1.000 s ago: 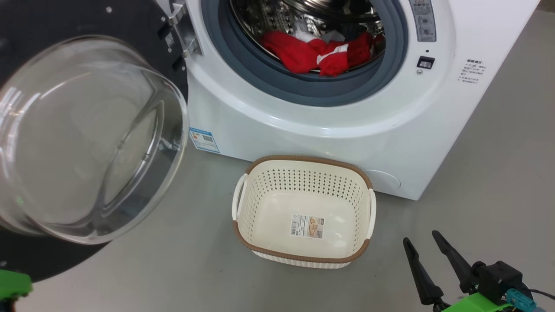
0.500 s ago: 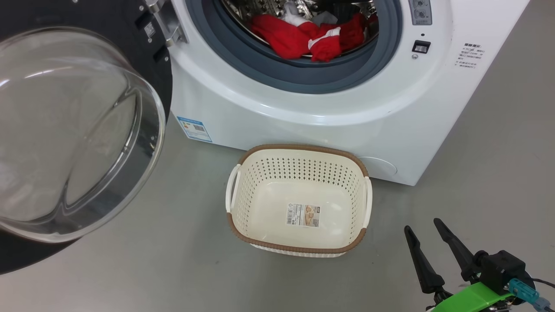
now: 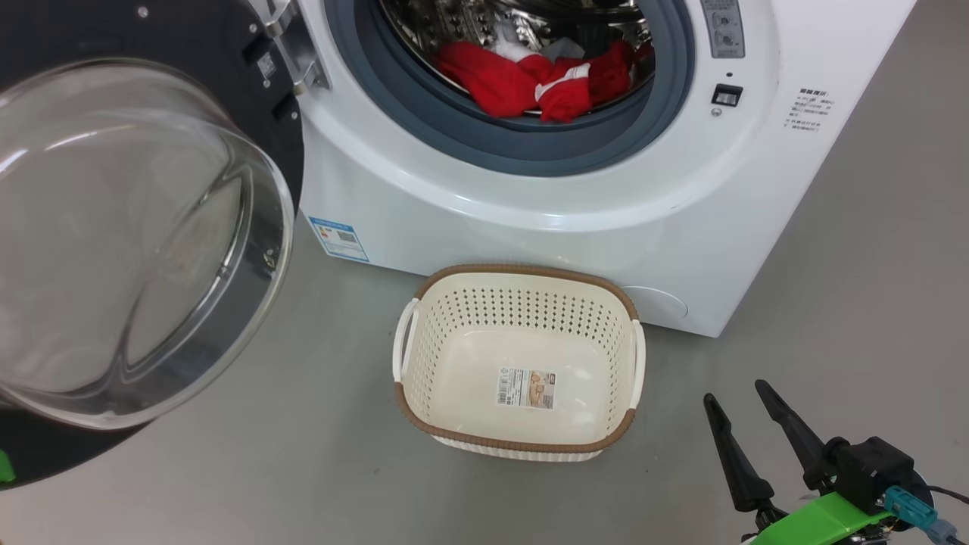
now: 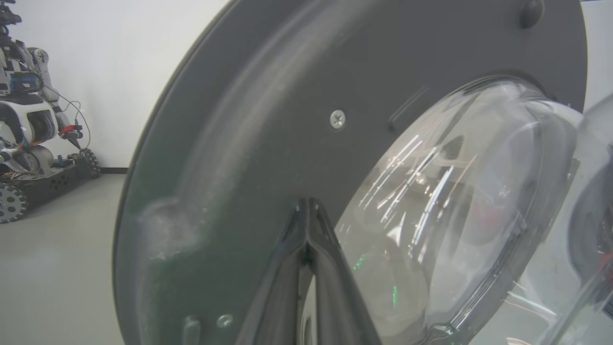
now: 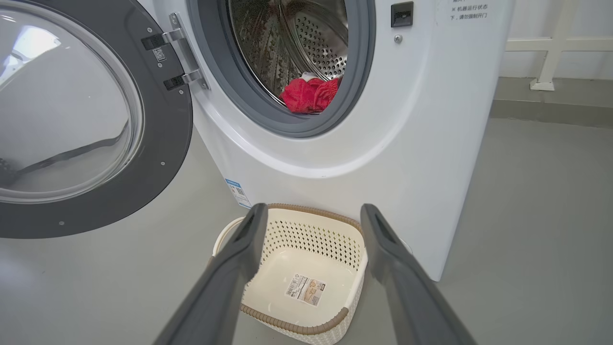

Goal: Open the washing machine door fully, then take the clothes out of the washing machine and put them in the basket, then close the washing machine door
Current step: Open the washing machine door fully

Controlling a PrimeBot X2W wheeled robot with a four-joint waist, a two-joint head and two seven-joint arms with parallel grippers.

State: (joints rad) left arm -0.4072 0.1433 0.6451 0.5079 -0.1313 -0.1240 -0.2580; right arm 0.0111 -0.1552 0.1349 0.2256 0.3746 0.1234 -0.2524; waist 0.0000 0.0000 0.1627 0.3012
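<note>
Glossy black rims the large round washing machine door (image 3: 129,242), dark grey on its inner side with a clear bulging glass bowl at its centre. It stands swung out at the far left of the head view, hinged to the machine's left edge. In the left wrist view the left gripper (image 4: 308,203) has its two long dark fingers pressed together with nothing between them. The tips sit at the grey inner face just beside the glass bowl; whether they touch it cannot be told. The door looks wide open, though perhaps not to its limit. A steady push on the flat grey face, clear of the curved glass and far from the hinge, would likely finish the swing best. To the right stands the big white boxy front-loading washing machine (image 3: 530,219), with the bright red, white-striped clothes (image 3: 541,83) lying at the front of its perforated steel drum. On the grey floor (image 3: 833,303) just before the machine sits the small cream perforated plastic basket (image 3: 522,270) with a brown woven-look rim, holding nothing but a sticker. At the far right the right gripper (image 3: 733,391) hangs with jaws spread wide, holding nothing, apart from the basket
</note>
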